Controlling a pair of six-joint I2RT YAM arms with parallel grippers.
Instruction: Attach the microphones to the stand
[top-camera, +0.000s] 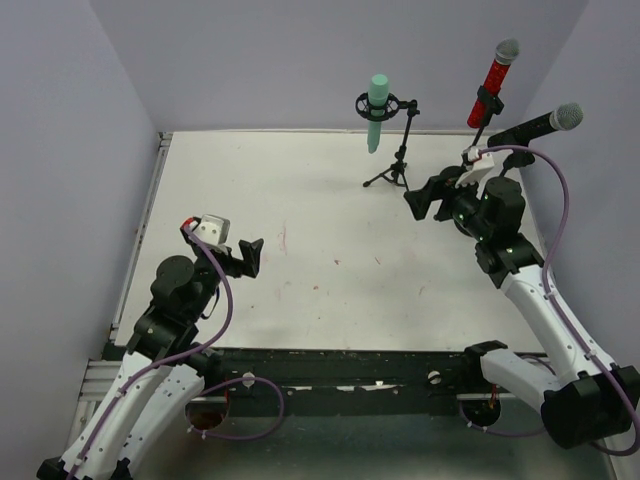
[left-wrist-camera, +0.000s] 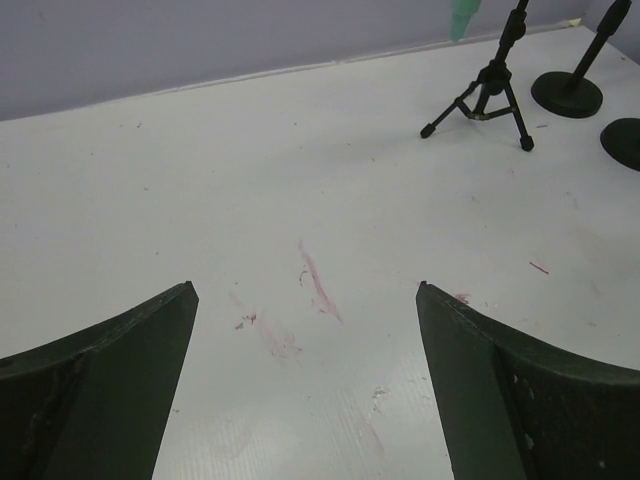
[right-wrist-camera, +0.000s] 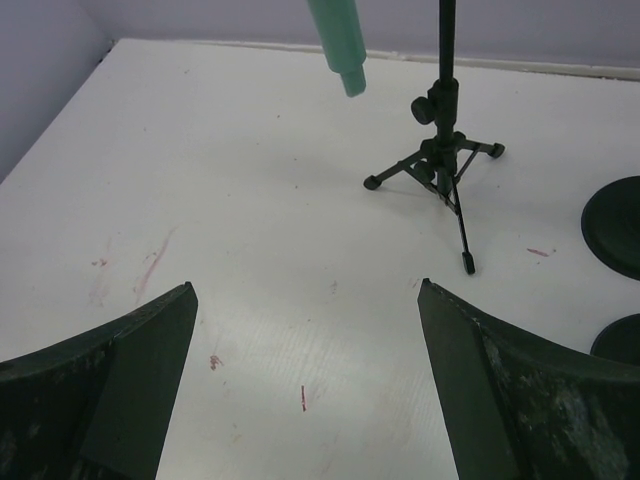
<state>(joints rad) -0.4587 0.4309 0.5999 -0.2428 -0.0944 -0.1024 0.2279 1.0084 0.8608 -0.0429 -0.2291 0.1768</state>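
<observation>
All three microphones sit in holders at the back right. The mint-green microphone (top-camera: 377, 110) hangs in a round mount on the small tripod stand (top-camera: 397, 168). The red microphone (top-camera: 493, 82) stands clipped upright. The black microphone (top-camera: 540, 124) with a grey mesh head lies slanted in its clip. My right gripper (top-camera: 425, 200) is open and empty just right of the tripod, facing the green microphone (right-wrist-camera: 338, 40) and tripod stand (right-wrist-camera: 442, 160). My left gripper (top-camera: 252, 257) is open and empty at the near left, over bare table (left-wrist-camera: 305, 286).
Two round black stand bases (right-wrist-camera: 615, 225) (right-wrist-camera: 620, 340) rest on the white table to the right of the tripod. Grey walls close in the table at the back and both sides. Faint red smears (left-wrist-camera: 320, 285) mark the table's middle.
</observation>
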